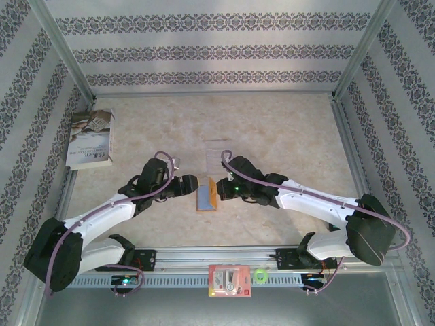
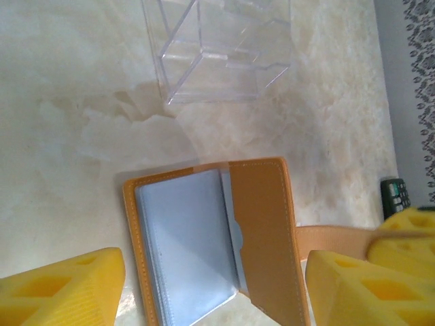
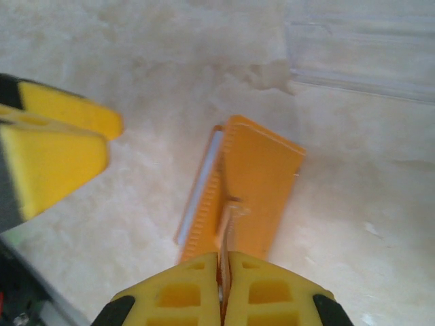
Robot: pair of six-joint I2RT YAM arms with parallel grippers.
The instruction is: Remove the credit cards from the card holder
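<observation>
Holding anything?

— My right gripper (image 3: 223,272) is clamped on the card holder's (image 2: 211,238) strap (image 2: 333,238). My left gripper (image 2: 214,288) hangs wide with the partly opened holder below its fingers, gripping nothing.

— And the credit cards?

— Tucked in the blue-grey pockets, I judge; I can't make out an edge. They'd be thin, stiff and slick, so pinch a short edge and slide along the pocket. The leather looks floppy and needs pinning. The table (image 2: 68,102) is smooth, and a clear tray (image 2: 224,47) sits just ahead of my left fingers.

card holder (image 2: 262,224): orange-tan (pockets (image 2: 187,244) blue-grey) | walls (image 1: 217,51): grey floral bands
</observation>
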